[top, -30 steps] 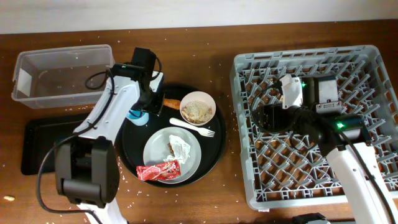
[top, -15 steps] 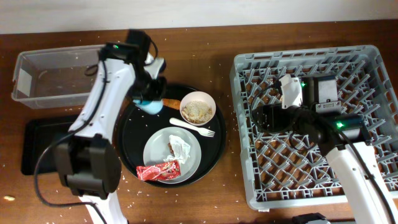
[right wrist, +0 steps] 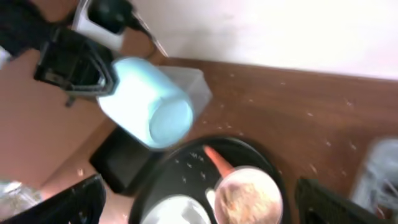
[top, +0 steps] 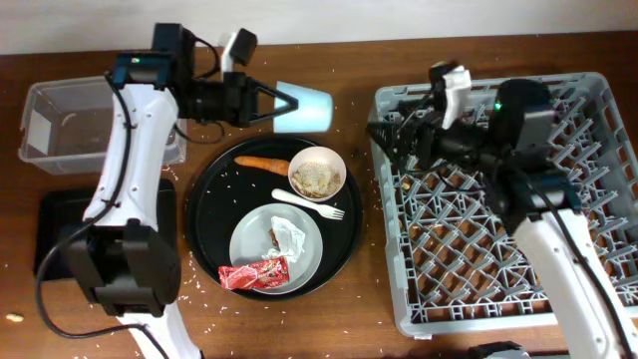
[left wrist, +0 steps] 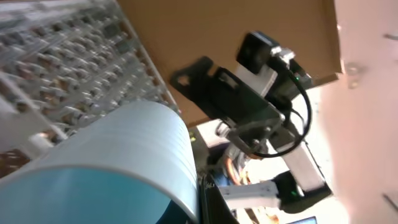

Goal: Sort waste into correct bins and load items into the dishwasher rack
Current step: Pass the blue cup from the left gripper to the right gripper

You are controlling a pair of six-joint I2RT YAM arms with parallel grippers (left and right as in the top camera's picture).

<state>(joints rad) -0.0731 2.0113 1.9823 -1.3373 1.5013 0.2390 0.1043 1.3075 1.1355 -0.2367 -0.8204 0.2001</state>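
Note:
My left gripper (top: 271, 106) is shut on the light blue cup (top: 304, 108) and holds it sideways in the air, beyond the round tray, its base toward the rack. The cup fills the lower left of the left wrist view (left wrist: 112, 162) and shows in the right wrist view (right wrist: 149, 102). My right gripper (top: 384, 135) is open and empty over the left edge of the grey dishwasher rack (top: 498, 209), facing the cup. On the round black tray lie the carrot (top: 262, 162), the white bowl (top: 317, 173) with rice scraps, the fork (top: 311, 205) and the grey plate (top: 261, 261) with the napkin (top: 289, 236), a brown lump (top: 272, 235) and the red wrapper (top: 252, 272).
The clear tub (top: 100, 125) stands at the far left, with the shallow black tray (top: 60, 234) in front of it. The round black tray (top: 204, 214) sits mid-table. Rice grains are scattered over the wooden table. The rack holds a few small scraps.
My left arm lifted the cup off the round tray and swung it up and right, turning it sideways. My right gripper moved to the rack's left edge and now faces left.

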